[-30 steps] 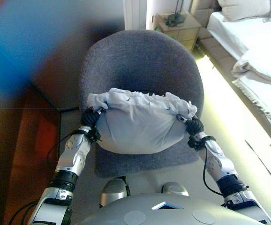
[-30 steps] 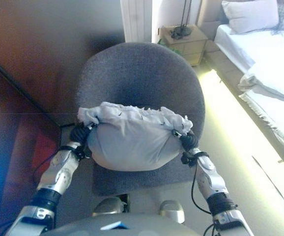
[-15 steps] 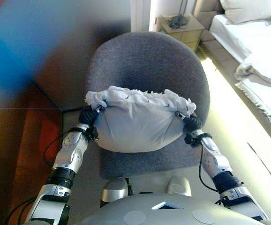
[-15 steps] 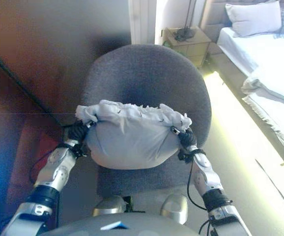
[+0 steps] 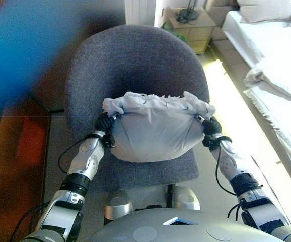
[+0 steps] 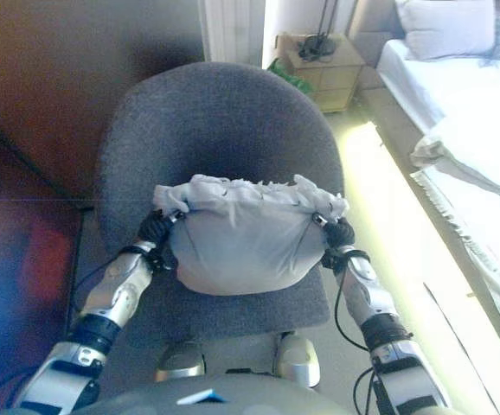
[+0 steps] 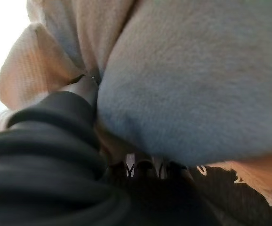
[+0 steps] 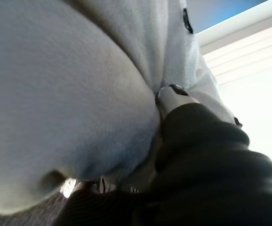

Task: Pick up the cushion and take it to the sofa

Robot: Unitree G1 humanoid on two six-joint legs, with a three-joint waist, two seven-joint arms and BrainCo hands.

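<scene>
Cushion [image 5: 153, 133] is pale grey with a frilly top edge, held up between both hands right over the seat of a grey upholstered chair [image 5: 135, 65]. Left hand [image 5: 104, 123] pinches one top corner and right hand [image 5: 211, 127] the other, the fingers closed on the gathered fabric. Wooden nightstand [image 5: 188, 25] and white bed [image 5: 271, 55] sit beyond the chair.

The soft fabric cushion [image 5: 153, 133] is pale grey with a ruffled white edge; the round upholstered chair [image 5: 135, 60] is dark speckled grey.
</scene>
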